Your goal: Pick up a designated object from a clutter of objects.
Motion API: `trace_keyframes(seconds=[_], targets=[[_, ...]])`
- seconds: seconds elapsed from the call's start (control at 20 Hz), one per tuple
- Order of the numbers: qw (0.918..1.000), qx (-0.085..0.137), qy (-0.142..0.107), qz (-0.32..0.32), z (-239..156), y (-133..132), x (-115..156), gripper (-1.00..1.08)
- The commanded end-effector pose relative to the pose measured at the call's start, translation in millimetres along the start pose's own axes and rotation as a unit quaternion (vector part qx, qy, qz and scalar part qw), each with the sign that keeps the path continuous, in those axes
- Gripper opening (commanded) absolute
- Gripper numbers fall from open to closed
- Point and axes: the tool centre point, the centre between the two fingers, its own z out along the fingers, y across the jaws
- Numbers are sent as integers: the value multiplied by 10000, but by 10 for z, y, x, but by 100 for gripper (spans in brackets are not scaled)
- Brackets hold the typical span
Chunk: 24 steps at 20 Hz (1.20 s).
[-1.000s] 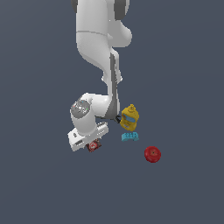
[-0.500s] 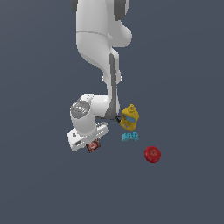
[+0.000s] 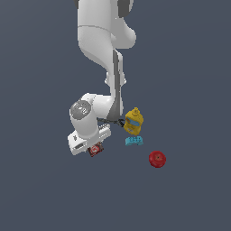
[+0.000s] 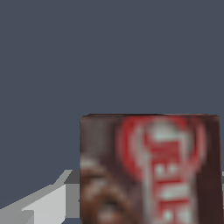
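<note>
- The floor (image 3: 189, 81) was a plain dark blue-grey surface with a few things scattered on it.
- The white arm (image 3: 101, 49) bent down to the exterior view's left of the clutter, its gripper (image 3: 94, 148) low over the floor.
- The brown and red box (image 3: 95, 149) sat right at the gripper; in the wrist view the box (image 4: 148, 170) filled the near field, white lettering on red.
- Whether the fingers were clamped on it could not be told.
- The yellow mustard bottle (image 3: 134, 120) stood near the arm, the blue toy brick (image 3: 135, 141) just in front of it.
- The red apple (image 3: 157, 159) lay apart, to the exterior view's right.
</note>
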Motion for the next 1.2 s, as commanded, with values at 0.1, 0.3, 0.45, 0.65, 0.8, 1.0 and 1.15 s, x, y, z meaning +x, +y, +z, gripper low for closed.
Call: trace_keyframes(seconds=[0.1, 0.3, 0.45, 0.65, 0.8, 1.0, 1.15], targets=[[10000, -4, 4, 1, -275, 53, 27, -100], [10000, -4, 4, 1, -615, 118, 60, -100], [10000, -3, 4, -1, -920, 175, 91, -100], [10000, -1, 3, -3, -1358, 261, 138, -100], [10000, -1, 3, -3, -1681, 326, 173, -100], [10000, 0, 2, -5, -2096, 412, 223, -100], [10000, 0, 2, -5, -2391, 476, 260, -100]])
